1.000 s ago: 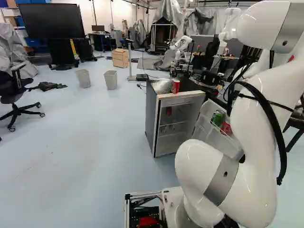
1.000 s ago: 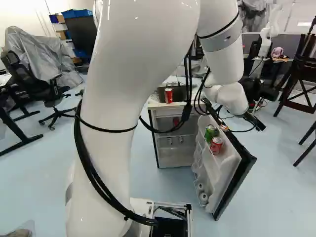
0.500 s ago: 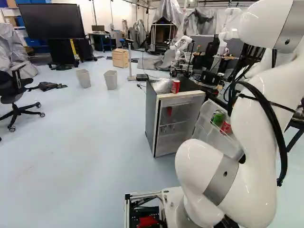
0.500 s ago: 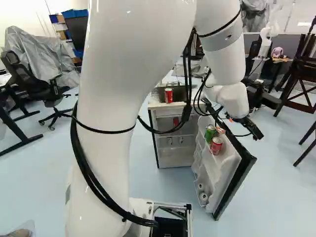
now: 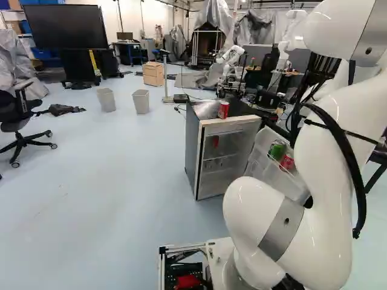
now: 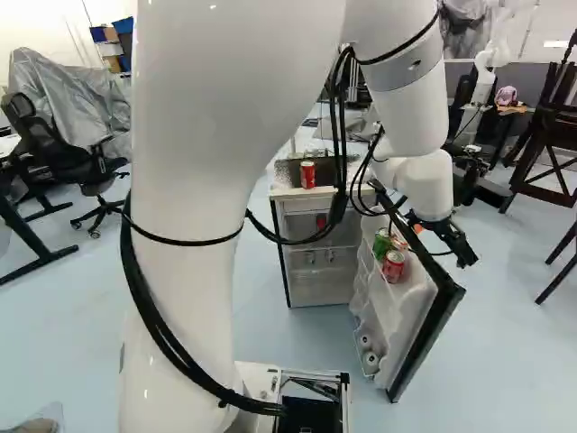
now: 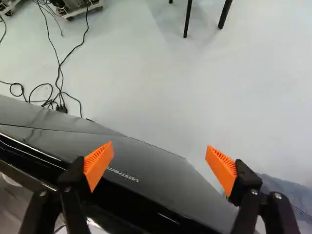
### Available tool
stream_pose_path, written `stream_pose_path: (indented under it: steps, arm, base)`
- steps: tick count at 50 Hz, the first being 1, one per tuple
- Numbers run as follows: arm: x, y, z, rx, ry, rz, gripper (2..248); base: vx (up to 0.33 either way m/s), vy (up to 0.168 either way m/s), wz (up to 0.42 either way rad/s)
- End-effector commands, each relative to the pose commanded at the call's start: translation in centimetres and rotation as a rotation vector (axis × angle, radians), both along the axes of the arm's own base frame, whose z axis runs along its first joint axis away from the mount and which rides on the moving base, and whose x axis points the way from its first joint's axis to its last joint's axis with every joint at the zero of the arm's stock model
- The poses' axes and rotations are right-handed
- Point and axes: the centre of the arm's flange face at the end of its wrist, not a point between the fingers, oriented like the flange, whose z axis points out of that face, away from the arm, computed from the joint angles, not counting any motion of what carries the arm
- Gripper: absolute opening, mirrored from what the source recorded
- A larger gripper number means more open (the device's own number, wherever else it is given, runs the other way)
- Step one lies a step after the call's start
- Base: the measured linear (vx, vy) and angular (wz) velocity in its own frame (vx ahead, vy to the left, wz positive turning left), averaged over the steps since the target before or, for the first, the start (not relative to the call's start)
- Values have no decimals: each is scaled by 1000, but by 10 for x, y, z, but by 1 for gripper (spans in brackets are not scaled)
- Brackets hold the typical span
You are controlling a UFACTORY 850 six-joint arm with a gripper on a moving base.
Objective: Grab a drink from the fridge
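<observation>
Presently, the claw (image 6: 466, 258) is released, its two orange pads (image 7: 99, 162) standing wide apart, near the outer side of the open fridge door (image 6: 389, 311). A green can (image 6: 382, 244) and a red can (image 6: 393, 266) are together in the door's upper shelf. Another red can (image 6: 307, 174) is upright on top of the fridge (image 5: 192, 154).

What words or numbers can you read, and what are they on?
Only the start of one word that I can spell out for sure.
Fridge door: one line of small pale letters, starting "upstre", the end too blurred to read surely.
Red can on top of the fridge: pale marks, too small to read.
Red can in the door: pale marks, also too small.
</observation>
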Motion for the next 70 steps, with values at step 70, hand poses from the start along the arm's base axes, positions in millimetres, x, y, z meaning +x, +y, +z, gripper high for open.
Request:
stream_pose_path:
  steps: [70]
  arm:
    - [-30,116,-4,59,246,285,247]
  base:
    - [0,0,0]
